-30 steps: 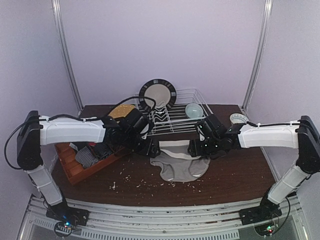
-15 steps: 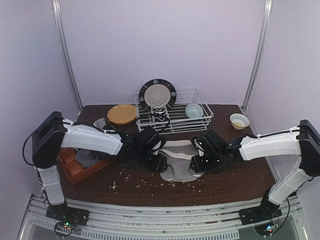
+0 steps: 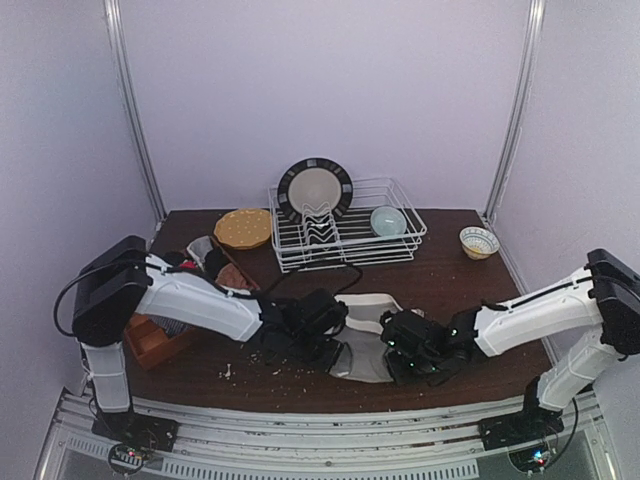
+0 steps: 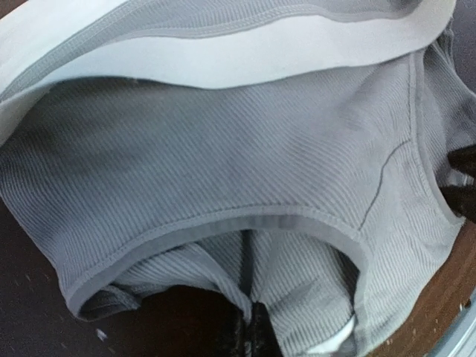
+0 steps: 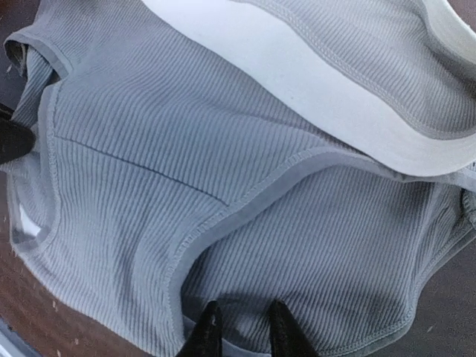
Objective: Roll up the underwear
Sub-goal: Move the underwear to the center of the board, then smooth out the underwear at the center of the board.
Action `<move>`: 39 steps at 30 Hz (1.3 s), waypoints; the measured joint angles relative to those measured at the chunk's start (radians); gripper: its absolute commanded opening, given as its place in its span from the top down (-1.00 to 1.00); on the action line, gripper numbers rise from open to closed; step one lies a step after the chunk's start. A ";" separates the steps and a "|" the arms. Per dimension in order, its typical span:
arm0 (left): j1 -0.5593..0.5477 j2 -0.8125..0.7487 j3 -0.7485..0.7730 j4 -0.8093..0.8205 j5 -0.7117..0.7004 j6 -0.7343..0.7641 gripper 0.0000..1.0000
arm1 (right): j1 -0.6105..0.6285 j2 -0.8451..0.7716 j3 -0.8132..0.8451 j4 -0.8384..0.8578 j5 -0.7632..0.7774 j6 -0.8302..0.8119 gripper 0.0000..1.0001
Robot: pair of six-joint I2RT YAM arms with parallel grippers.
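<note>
On the table [image 3: 480, 300] I see the grey underwear [image 3: 366, 358] lying near the front edge, between my arms. My left gripper [image 4: 249, 333] is pinched shut on its hem; my right gripper [image 5: 245, 331] stands slightly apart, tips on the cloth

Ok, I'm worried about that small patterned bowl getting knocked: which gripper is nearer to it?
Right. The right gripper is in front of the bowl and a little to its left, on the grey underwear; the left gripper is farther left, at the garment's other side.
</note>
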 measured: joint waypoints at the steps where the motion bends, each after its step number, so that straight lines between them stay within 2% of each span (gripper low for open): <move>1: -0.030 -0.016 -0.019 -0.004 -0.011 -0.007 1.00 | 0.027 -0.026 -0.020 -0.014 0.006 0.023 0.57; 4: -0.120 -0.072 -0.082 -0.034 -0.038 -0.041 1.00 | 0.110 -0.108 -0.076 -0.069 0.008 0.095 0.50; 5: -0.142 -0.091 -0.100 -0.048 -0.043 -0.055 0.83 | 0.137 -0.138 -0.094 -0.094 0.008 0.122 0.37; 7: -0.205 -0.139 -0.145 -0.093 -0.062 -0.094 0.22 | 0.177 -0.188 -0.121 -0.133 0.005 0.166 0.01; 9: -0.251 -0.183 -0.181 -0.143 -0.077 -0.131 -0.19 | 0.201 -0.254 -0.140 -0.176 -0.003 0.203 -0.20; 11: -0.269 -0.228 -0.204 -0.188 -0.089 -0.161 -0.53 | 0.202 -0.321 -0.137 -0.217 0.000 0.211 -0.28; 13: -0.268 -0.270 -0.207 -0.232 -0.114 -0.170 -0.59 | 0.190 -0.375 -0.102 -0.263 0.007 0.204 -0.29; 16: -0.247 -0.335 -0.184 -0.280 -0.165 -0.178 -0.53 | 0.112 -0.418 -0.011 -0.288 0.013 0.162 -0.24; 18: -0.222 -0.360 -0.163 -0.290 -0.189 -0.177 -0.41 | 0.022 -0.421 0.030 -0.268 0.013 0.130 -0.20; 21: -0.146 -0.391 -0.159 -0.285 -0.209 -0.173 -0.15 | -0.087 -0.369 0.049 -0.237 -0.004 0.070 -0.19; 25: -0.032 -0.397 -0.188 -0.270 -0.215 -0.152 0.23 | -0.110 -0.215 0.082 -0.231 -0.042 0.011 -0.19; 28: 0.000 -0.394 -0.195 -0.274 -0.215 -0.128 0.54 | -0.109 -0.127 0.102 -0.230 -0.063 -0.029 0.03; 33: 0.000 -0.371 -0.194 -0.260 -0.194 -0.085 1.00 | -0.126 -0.061 0.139 -0.224 -0.054 -0.056 0.60; 37: 0.000 -0.339 -0.196 -0.217 -0.139 -0.057 1.00 | -0.173 -0.021 0.163 -0.214 -0.034 -0.060 0.91; 39: 0.000 -0.325 -0.202 -0.188 -0.114 -0.050 1.00 | -0.194 0.000 0.175 -0.209 -0.032 -0.058 1.00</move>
